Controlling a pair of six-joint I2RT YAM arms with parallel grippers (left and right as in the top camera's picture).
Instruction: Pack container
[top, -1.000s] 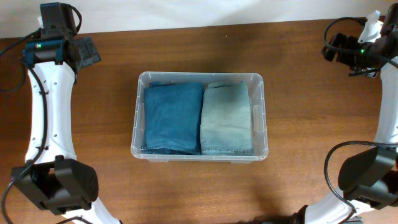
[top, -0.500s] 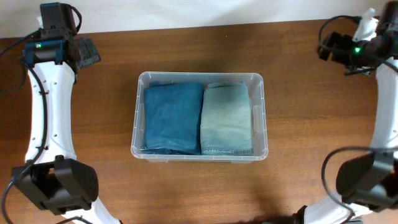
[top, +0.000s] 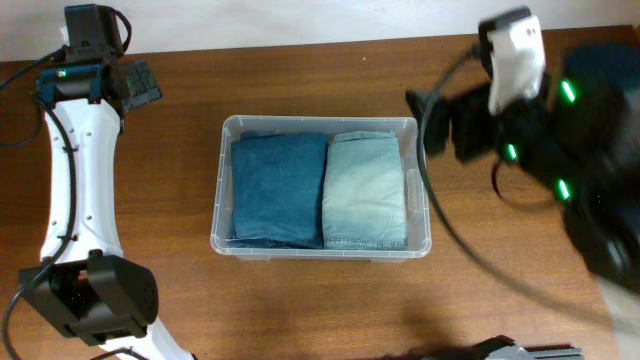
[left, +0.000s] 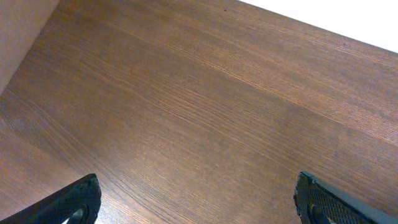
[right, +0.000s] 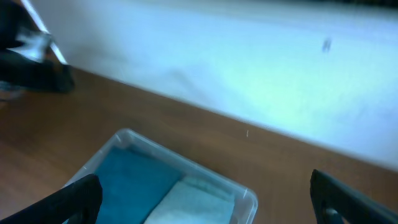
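The clear plastic container (top: 419, 190) stands in the middle of the table. Inside lie a folded dark blue denim piece (top: 277, 188) on the left and a folded pale blue denim piece (top: 365, 190) on the right. The container also shows in the right wrist view (right: 127, 138), blurred. My left gripper (top: 140, 84) is open and empty at the far left over bare wood (left: 199, 205). My right gripper (top: 440, 122) is raised high near the camera, blurred, right of the container; its fingers are wide apart and empty (right: 205, 205).
A white wall (right: 236, 68) runs along the table's far edge. The right arm's body (top: 570, 150) looms large over the table's right side. The left arm (top: 75, 180) runs down the left side.
My right arm has swung up from the far right corner toward the camera and leftward, closer to the container. The left arm and the container have not moved.
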